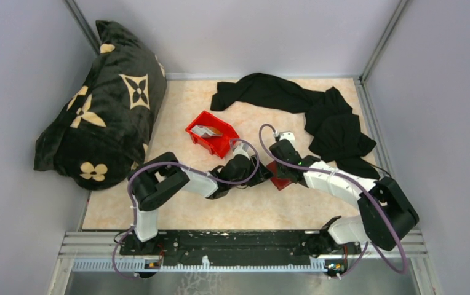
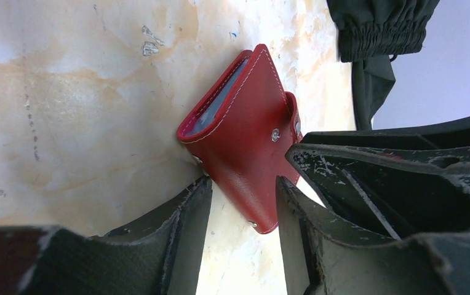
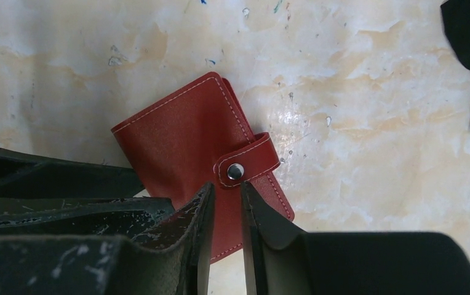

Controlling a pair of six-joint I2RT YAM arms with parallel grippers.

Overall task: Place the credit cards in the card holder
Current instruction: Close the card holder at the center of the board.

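The card holder (image 2: pixel 245 141) lies inside the spread left claw (image 2: pixel 243 184), under the slightly parted right claw (image 3: pixel 227 187).

Robot lab test cell: plain grey partition walls (image 1: pixel 11 74) w/ aluminium corner posts (image 1: pixel 380 37) boxing in beige marble-pattern desk (image 1: pixel 183 104); black mounting rail (image 1: pixel 232 249) at front.

Bright, even light, soft shadows, faint sheen on table (image 3: pixel 374 92), left pincer (image 2: pixel 243 184) slightly blurred near lens.
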